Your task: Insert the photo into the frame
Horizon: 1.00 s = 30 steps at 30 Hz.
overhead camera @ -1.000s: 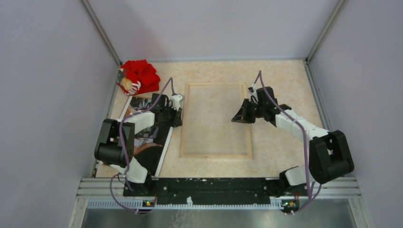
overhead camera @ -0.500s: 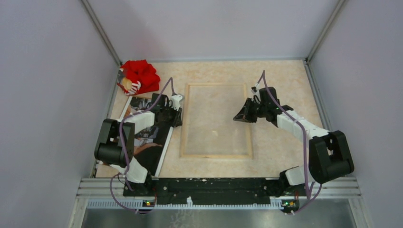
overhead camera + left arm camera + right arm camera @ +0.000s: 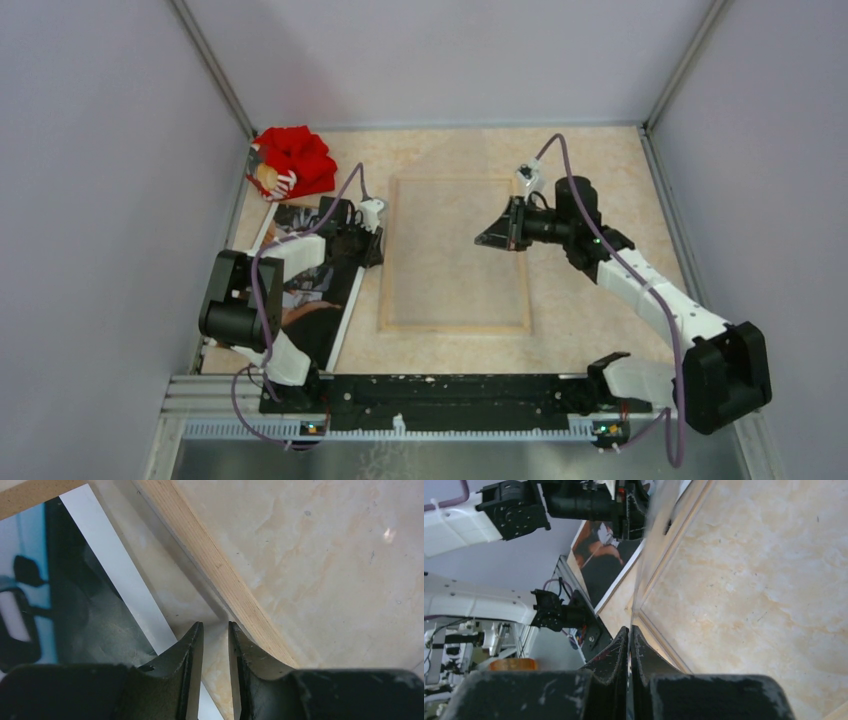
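**Left arm tucked low, right arm stretched out and pinching**

The left arm (image 3: 285, 255) is folded close to its base with the wrist low. The left gripper (image 3: 215, 630) points down at the table, its jaws a narrow gap apart with nothing between them. The right arm (image 3: 640, 285) reaches forward and inward, wrist raised and rolled sideways. The right gripper (image 3: 630, 630) has its jaws pressed almost together, pinching the edge of a clear sheet (image 3: 645, 560).

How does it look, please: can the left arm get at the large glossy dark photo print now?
Probably yes: the left arm holds its jaws slightly parted beside the white border of the photo, next to the thin wooden frame. Nothing covers that edge, though the print lies flat.
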Each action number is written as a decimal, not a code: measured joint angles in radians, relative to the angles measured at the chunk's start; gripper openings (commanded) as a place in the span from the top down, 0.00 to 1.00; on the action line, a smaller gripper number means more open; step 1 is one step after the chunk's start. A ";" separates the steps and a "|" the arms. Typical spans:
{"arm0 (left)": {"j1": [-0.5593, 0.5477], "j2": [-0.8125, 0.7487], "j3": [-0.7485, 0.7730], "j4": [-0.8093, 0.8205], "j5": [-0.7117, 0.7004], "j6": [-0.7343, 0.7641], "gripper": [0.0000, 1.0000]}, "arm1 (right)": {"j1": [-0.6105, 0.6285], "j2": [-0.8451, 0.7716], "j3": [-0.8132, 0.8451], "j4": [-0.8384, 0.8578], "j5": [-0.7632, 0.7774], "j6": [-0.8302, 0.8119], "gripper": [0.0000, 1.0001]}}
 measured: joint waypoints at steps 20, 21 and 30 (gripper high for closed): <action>0.005 0.000 0.000 -0.002 0.001 0.000 0.70 | -0.048 0.282 0.031 0.079 0.152 0.022 1.00; 0.005 0.000 0.000 -0.002 0.001 0.000 0.70 | -0.050 0.281 0.031 0.079 0.166 0.024 1.00; 0.005 0.000 0.000 -0.002 0.003 0.000 0.71 | -0.096 0.245 -0.099 0.109 0.218 0.087 1.00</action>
